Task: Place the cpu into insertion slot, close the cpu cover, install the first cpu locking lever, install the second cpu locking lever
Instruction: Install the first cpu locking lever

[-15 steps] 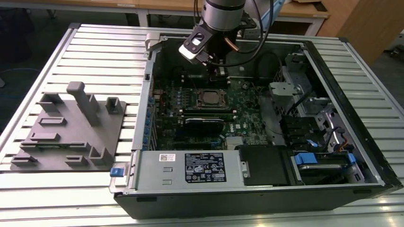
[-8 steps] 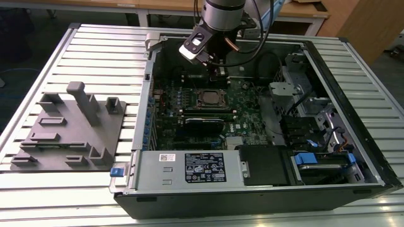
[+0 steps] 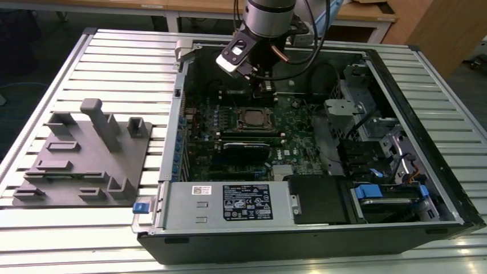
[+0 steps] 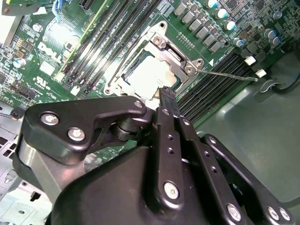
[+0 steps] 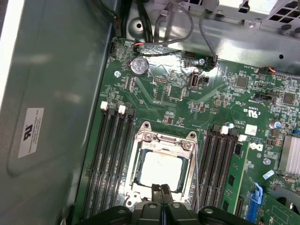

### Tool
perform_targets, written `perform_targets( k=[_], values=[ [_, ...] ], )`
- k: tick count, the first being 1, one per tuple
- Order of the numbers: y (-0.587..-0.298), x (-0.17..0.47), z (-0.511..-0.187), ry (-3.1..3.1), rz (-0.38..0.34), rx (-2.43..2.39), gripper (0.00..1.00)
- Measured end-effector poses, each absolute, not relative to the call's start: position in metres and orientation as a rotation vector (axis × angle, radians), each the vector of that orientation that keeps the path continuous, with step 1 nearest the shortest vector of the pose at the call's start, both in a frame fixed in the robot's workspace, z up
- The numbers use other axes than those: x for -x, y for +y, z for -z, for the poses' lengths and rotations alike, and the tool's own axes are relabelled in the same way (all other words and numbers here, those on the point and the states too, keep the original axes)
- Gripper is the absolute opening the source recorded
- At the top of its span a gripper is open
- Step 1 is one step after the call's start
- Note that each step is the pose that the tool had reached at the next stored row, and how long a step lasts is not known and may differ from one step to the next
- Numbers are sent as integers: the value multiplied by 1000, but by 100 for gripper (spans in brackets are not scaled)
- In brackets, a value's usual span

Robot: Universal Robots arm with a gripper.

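**Status: two steps judged done, two open**

We find a slatted table [image 3: 122,51] carrying an open computer case [image 3: 304,245]. A grey moulded holder [image 3: 84,154] lies well apart from the claw [image 3: 264,90], toward the exterior view's left. The claw hangs inside the case, low over the green circuit board [image 5: 178,93]. Its fingers are pressed together in both wrist views, with nothing visible between them.

Just ahead of the claw's tips sits the insertion slot [image 5: 137,169], its dark body showing as a narrow band inside the metal frame. The cpu cover [image 5: 164,146], a silvery square frame with screw heads at its corners, lies flat over the slot. We judge it closed. Inside its window, close to the tips, the cpu [image 5: 161,171] lies level with its pale metal top bare and bright, and it appears squarely seated. We cannot tell whether the tips touch the frame.

We therefore record placing the chip and closing the cover as done. One locking lever [image 4: 227,75], a thin wire rod, juts sideways from the cover's corner across the black memory slots [image 4: 211,93], away from the claw. It looks unlatched. We cannot tell where the other lever stands. We count both lever steps as open.
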State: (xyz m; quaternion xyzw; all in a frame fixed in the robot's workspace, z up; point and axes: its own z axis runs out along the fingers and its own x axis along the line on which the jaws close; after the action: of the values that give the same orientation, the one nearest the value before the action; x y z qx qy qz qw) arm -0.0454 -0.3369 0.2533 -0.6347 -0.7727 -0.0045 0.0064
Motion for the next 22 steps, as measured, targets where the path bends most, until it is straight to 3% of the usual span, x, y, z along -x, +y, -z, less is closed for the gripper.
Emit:
perform_targets(
  k=[22],
  values=[
    [-337, 45, -253, -2443, 14, 1954, 10]
  ],
)
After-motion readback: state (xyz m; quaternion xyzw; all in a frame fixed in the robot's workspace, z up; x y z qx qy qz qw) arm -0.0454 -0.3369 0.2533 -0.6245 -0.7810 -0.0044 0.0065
